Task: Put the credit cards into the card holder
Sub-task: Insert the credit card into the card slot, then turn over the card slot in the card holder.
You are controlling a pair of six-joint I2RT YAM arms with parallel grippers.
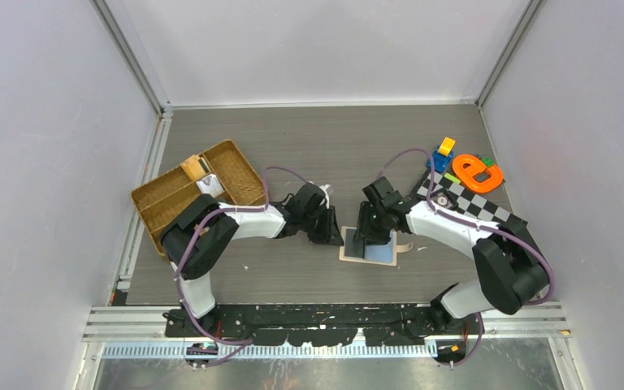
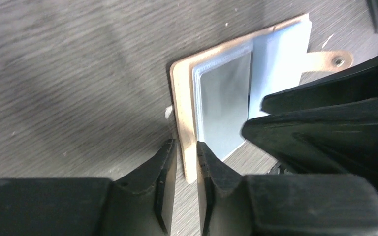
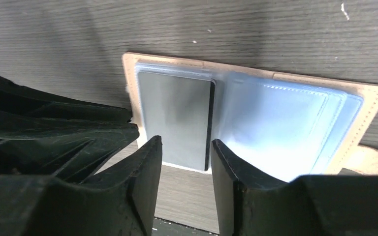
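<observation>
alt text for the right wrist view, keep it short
An open wallet lies on a dark wood table, a grey card on its left half and pale blue sleeves on its right. The right hand, open, hovers at the card's near edge.

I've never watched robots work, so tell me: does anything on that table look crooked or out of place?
Nothing looks spilled or broken. The grey card sits inside its clear pocket in the open card holder, fully tucked in.
</observation>
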